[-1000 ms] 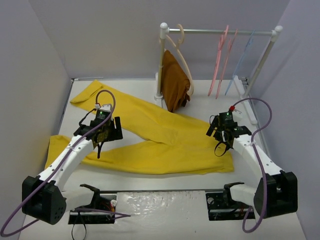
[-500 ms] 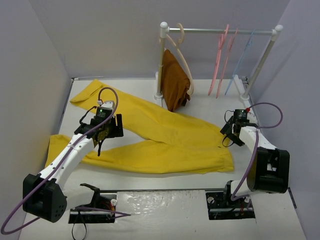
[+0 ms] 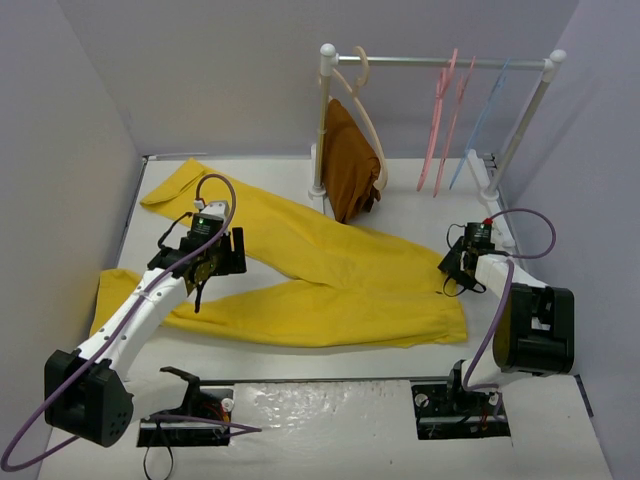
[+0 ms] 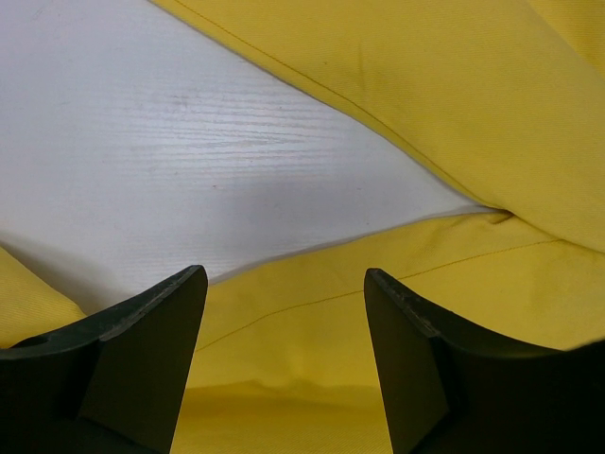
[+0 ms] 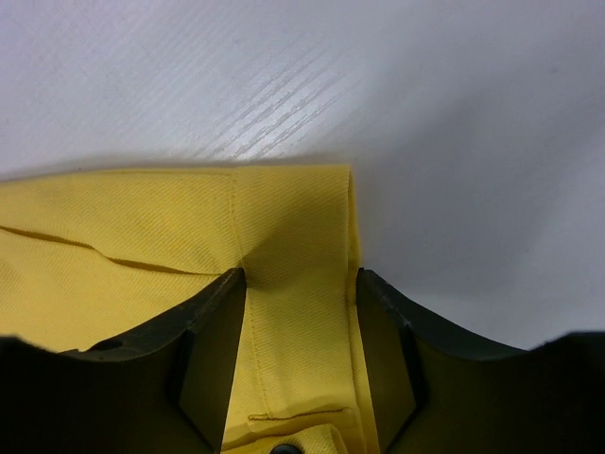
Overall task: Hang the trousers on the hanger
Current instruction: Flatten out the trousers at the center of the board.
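Seen from above, the trousers (image 3: pixel 320 285) lie flat on the white table (image 3: pixel 420 215), filling the middle of the frame. One leg runs up to the upper left, the other lies along the lower left, and the waistband sits at the right.

Your left gripper (image 4: pixel 284 279) hangs over the gap where the two legs part, left of centre. Its wrist view shows both fingers (image 4: pixel 142 350) spread wide with nothing between them, only bare table and yellow cloth below.

Your right gripper (image 5: pixel 301 274) is at the waistband corner, at the right of the overhead frame. In its wrist view the dark fingers (image 5: pixel 213 331) stand on either side of the yellow waistband strip, each touching the cloth. They are closing but not pinching it yet.

The hanger (image 3: pixel 438 120), thin and pink, hangs on the rail (image 3: pixel 410 62) at the top right, well apart from the trousers. A second pink hanger (image 3: pixel 455 125) and a light blue hanger (image 3: pixel 480 125) hang just to its right. A beige hanger (image 3: pixel 368 115) holding a rust-brown cloth (image 3: pixel 350 170) hangs at the rail's left end.
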